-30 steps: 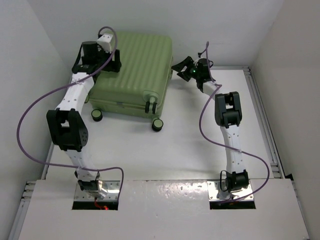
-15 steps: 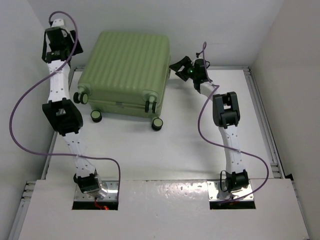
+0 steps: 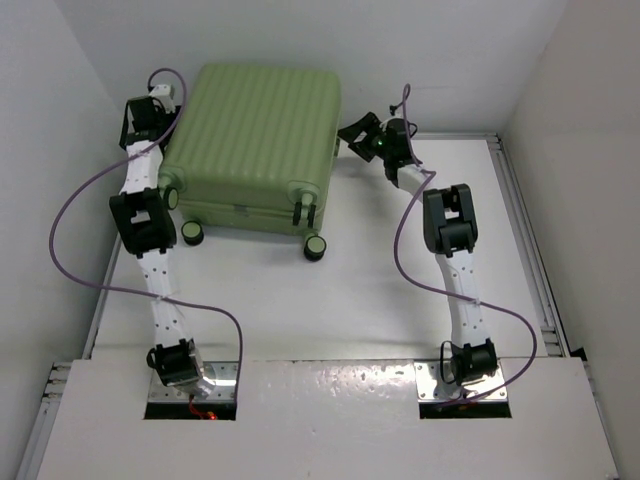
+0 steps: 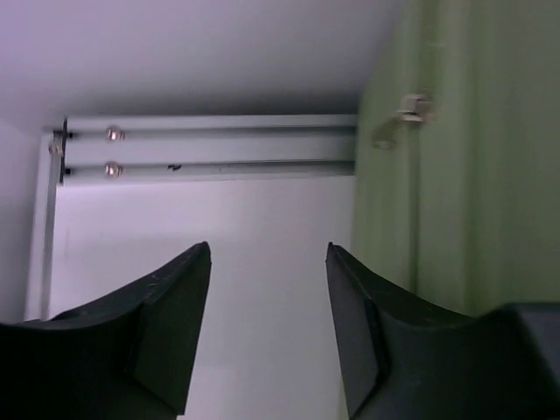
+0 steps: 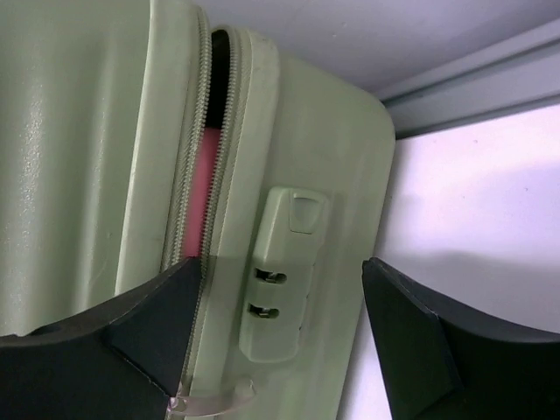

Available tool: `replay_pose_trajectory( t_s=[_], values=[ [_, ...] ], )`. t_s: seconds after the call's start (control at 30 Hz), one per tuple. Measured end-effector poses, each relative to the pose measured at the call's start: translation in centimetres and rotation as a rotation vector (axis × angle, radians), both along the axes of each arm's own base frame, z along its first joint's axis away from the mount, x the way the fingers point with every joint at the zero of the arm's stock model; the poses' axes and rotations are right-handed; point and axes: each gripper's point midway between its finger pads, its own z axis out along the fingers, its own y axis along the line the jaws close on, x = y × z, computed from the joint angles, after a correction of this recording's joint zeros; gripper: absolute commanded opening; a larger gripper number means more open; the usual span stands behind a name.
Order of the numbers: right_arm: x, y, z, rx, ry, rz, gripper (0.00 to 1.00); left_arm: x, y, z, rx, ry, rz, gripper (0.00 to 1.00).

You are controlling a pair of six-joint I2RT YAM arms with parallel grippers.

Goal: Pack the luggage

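Light-green ribbed hard-shell suitcase (image 3: 255, 130) lies flat, left of centre on the white table (image 3: 380, 290), pink showing in its zip (image 5: 236, 122) gap. The left gripper (image 4: 269, 262) beside it stands part-open, empty; the right gripper (image 5: 282, 271) gapes wide at the moulded combination lock (image 5: 282, 302), holding nothing

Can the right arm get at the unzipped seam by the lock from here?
Probably yes: the right gripper is open and close to the luggage's side, with the gaping zipper seam and lock straight ahead of its fingers and nothing visible between.
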Motion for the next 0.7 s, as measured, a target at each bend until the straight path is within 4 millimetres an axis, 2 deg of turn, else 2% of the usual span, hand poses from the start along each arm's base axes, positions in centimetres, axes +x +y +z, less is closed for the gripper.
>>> replay_pose_trajectory(
  t_s=[0.1, 0.2, 0.23, 0.3, 0.43, 0.53, 0.63, 0.7],
  values=[
    [0.4, 0.2, 0.1, 0.001, -0.015, -0.009, 0.76, -0.2, -1.5, 0.4, 0.083, -0.019, -0.095, 0.6],
    [0.8, 0.2, 0.1, 0.004, -0.024, -0.023, 0.76, -0.8, -2.2, 0.7, 0.127, -0.012, -0.124, 0.6],
    [0.8, 0.3, 0.1, 0.007, -0.026, -0.027, 0.76, -0.9, -2.3, 0.6, 0.129, -0.005, -0.126, 0.63],
    [0.9, 0.4, 0.2, 0.01, -0.027, -0.032, 0.76, -0.9, -2.2, 0.6, 0.132, -0.002, -0.119, 0.76],
    [0.8, 0.2, -0.2, 0.022, -0.025, -0.047, 0.77, -1.3, -0.7, 0.7, 0.143, 0.013, -0.023, 0.89],
    [0.1, 0.0, -0.2, 0.025, -0.024, -0.051, 0.78, -2.2, 0.9, 1.1, 0.157, 0.014, 0.09, 0.9],
    [-1.4, 0.1, -0.1, 0.009, -0.008, -0.016, 0.78, -3.8, 2.4, 1.4, 0.154, 0.02, 0.222, 0.91],
    [-2.3, -0.2, 0.0, -0.012, -0.003, 0.013, 0.8, -4.9, 3.0, 2.3, 0.145, 0.023, 0.29, 0.91]
  ],
)
